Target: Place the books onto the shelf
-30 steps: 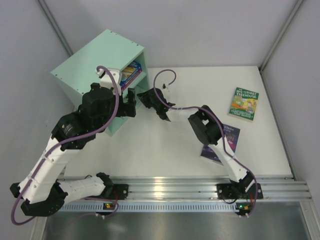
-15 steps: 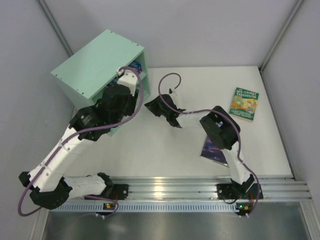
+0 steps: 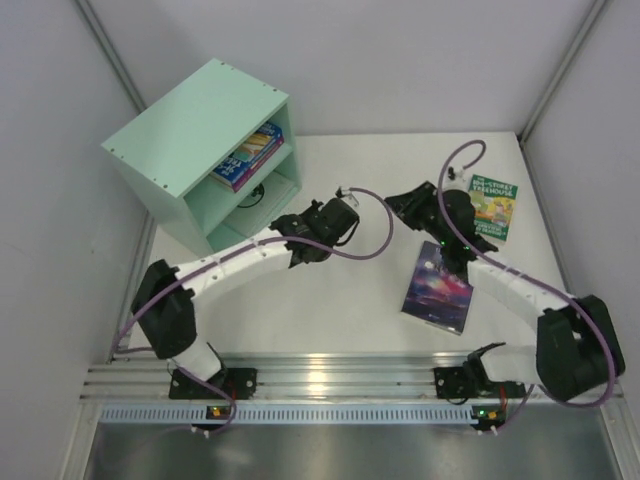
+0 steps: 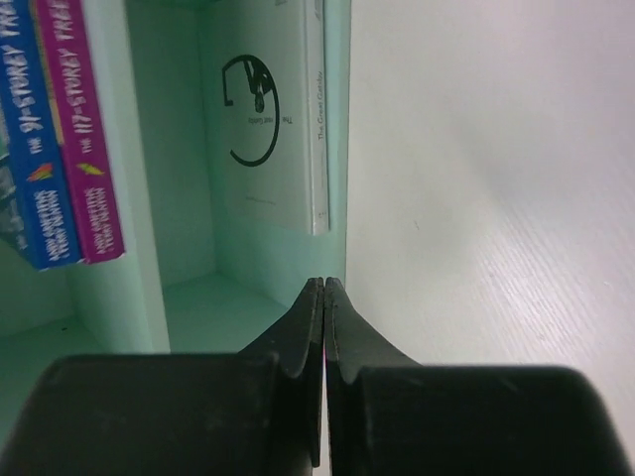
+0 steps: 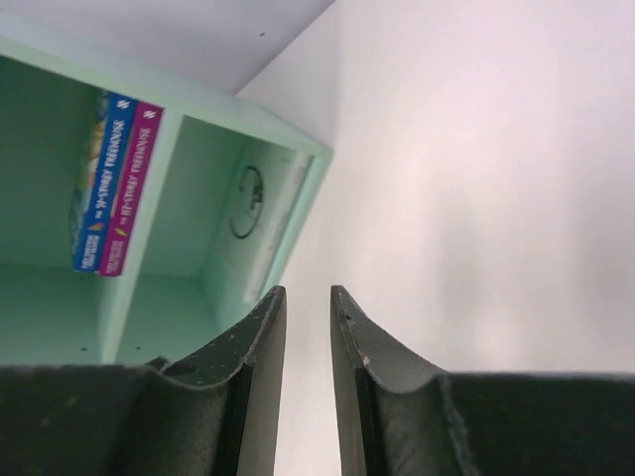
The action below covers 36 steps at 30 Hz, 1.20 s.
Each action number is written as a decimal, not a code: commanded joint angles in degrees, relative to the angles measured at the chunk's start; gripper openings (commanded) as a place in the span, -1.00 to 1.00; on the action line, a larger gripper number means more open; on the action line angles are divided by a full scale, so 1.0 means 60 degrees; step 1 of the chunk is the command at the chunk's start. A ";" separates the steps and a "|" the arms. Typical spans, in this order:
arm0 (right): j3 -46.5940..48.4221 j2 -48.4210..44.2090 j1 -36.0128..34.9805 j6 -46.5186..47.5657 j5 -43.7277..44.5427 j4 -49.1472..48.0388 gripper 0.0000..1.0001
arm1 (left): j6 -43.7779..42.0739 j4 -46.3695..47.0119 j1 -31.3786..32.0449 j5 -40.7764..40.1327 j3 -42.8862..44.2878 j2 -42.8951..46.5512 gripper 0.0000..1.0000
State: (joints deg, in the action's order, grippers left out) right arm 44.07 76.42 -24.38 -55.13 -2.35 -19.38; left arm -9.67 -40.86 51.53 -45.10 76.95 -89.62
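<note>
The white table [image 3: 345, 305] fills the middle of the top view. The mint-green shelf [image 3: 190, 125] stands at its upper left corner, open side turned toward the centre, with one board dividing it into two compartments.

The left arm [image 3: 235, 265] stretches from the lower left of the frame up to the middle. The right arm [image 3: 520, 290] runs from the lower right up toward the upper right.

Of the books, the dark galaxy-covered book [image 3: 438, 288] lies flat on the table right of centre, just beside the right arm. The green book with the yellow picture [image 3: 492, 208] lies at the upper right, its left edge hidden behind that arm's wrist. The blue-yellow book [image 3: 252, 152] lies in the shelf's upper compartment on top of the magenta book [image 4: 84, 129], their spines facing out. A white book with a black ring drawing [image 4: 266, 109] rests in the lower compartment.

The left gripper [image 4: 324, 290] points at the shelf's front edge, fingers pressed together on nothing. The right gripper [image 5: 308, 295] hangs above bare table, its fingers a narrow slit apart and empty.
</note>
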 commanded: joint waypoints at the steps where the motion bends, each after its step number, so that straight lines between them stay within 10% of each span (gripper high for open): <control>1: -0.1161 -0.1817 0.1160 0.0751 -0.1567 0.0358 -0.51 | -0.1011 0.1317 -0.0339 -0.0980 -0.0256 -0.1025 -1.00; 15: -0.3024 -0.3363 0.5321 0.0461 -0.5714 -0.0590 -0.52 | -0.0849 0.1726 -0.2449 -0.0569 -0.0212 -0.3739 -1.00; 36: -0.3449 -0.2718 0.5968 -0.0259 -0.6244 -0.1956 -0.54 | -0.1391 0.2518 -0.3446 -0.0159 -0.0623 -0.4149 -1.00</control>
State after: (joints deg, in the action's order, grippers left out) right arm 23.22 59.83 10.28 -56.73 -38.98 -26.79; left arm -17.23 -27.86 30.85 -46.35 72.95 -113.47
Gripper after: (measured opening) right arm 0.229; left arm 0.012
